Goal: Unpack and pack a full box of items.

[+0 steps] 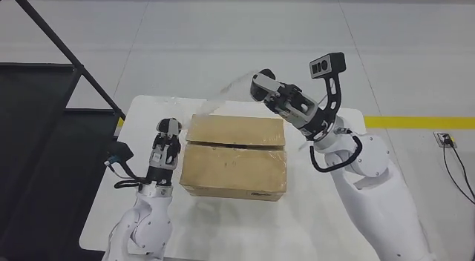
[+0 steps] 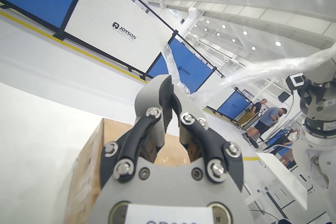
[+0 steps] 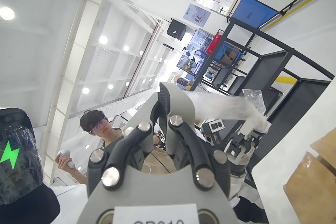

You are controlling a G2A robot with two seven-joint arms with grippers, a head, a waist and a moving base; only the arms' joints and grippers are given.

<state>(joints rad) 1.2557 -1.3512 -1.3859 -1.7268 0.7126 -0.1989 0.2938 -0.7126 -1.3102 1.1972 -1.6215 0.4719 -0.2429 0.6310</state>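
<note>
The box [image 1: 234,161] sits at the middle of the table [image 1: 319,216], its top flaps lying nearly shut with a dark slit between them. The left hand [image 2: 169,83] is at the box's 9 o'clock, raised well above the table, with its fingers together and clamped on one end of a clear film [image 2: 262,70]. The right hand [image 3: 164,93] is raised off the box's 1 o'clock corner, also pinched shut on the film. The film runs between the two hands as a twisted, stretched band above the box's far edge. Whether any of it is caught on the box cannot be told.

The step looks like stripping the wrap clear so the flaps can be opened.

The main risk is tension. If the hands draw further apart, the thin band could tear or slide out of one pinch. The loose end would then drop across the flaps and need a fresh pick. If the film is snagged on a corner, a pull toward 1 o'clock could drag or turn the light box on the smooth table. On release, the film may cling to the pads instead of falling away.
</note>
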